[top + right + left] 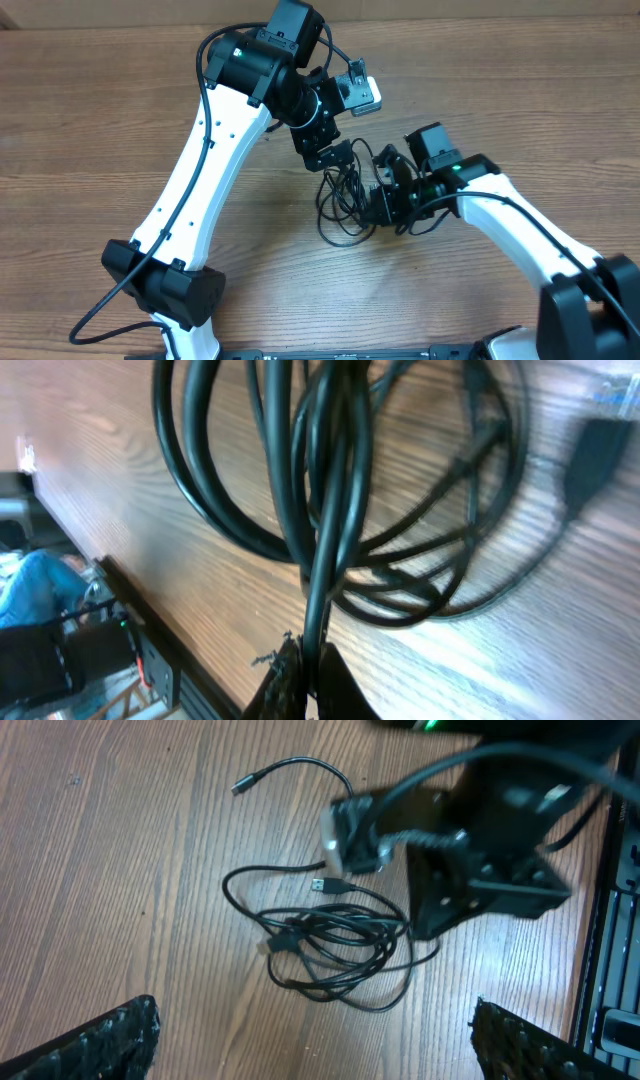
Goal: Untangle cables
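Right wrist | right jaws clamped on cables (322,510), strands running straight away from tips | left jaws spread wide, empty, above them | right arm nearer

Even, warm light, faint shadows; blurred right arm (480,860) in left wrist view, soft-focus cables (320,510) up close.

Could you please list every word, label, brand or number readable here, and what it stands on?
None can be read.
The cables and the table show no legible text; the plug is too small and blurred to show any marking.
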Motion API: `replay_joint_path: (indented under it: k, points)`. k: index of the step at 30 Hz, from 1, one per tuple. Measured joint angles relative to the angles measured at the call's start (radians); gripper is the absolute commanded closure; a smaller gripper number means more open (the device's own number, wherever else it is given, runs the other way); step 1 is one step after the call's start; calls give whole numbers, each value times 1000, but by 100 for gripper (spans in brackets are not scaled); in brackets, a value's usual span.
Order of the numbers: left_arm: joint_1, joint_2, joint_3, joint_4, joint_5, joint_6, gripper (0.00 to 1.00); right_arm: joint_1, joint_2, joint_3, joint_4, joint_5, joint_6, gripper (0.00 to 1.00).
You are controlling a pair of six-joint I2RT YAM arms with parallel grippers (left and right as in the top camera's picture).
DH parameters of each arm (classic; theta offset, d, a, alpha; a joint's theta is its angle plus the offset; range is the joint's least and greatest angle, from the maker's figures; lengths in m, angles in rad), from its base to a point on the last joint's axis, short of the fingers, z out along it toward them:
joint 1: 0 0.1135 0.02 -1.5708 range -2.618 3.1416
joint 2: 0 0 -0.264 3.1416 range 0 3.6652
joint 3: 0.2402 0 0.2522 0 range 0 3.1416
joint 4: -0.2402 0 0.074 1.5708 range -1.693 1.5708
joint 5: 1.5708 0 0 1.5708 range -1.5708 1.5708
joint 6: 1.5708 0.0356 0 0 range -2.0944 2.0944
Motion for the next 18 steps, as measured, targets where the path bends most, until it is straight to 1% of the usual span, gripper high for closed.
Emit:
replay_joint_path:
  k: [4, 5, 7, 10, 16, 17, 18]
  points:
    - [0, 0, 0, 0, -2, 0, 0, -10, -118, 125, -166, 117, 7, 96]
    - [0, 0, 0, 0, -2, 0, 0, -9, -125, 131, -173, 124, 7, 96]
    - [0, 0, 0, 0, -3, 0, 0, -9, -196, 193, -222, 186, 18, 96]
    - [0, 0, 0, 0, -3, 0, 0, -9, -274, 234, -240, 245, 30, 96]
    - [0, 0, 0, 0, -3, 0, 0, -10, -386, 238, -243, 331, 63, 96]
    - [0, 0, 0, 0, -3, 0, 0, -10, -392, 238, -245, 338, 65, 95]
    - [0, 0, 0, 0, -3, 0, 0, -10, -401, 238, -256, 353, 68, 90]
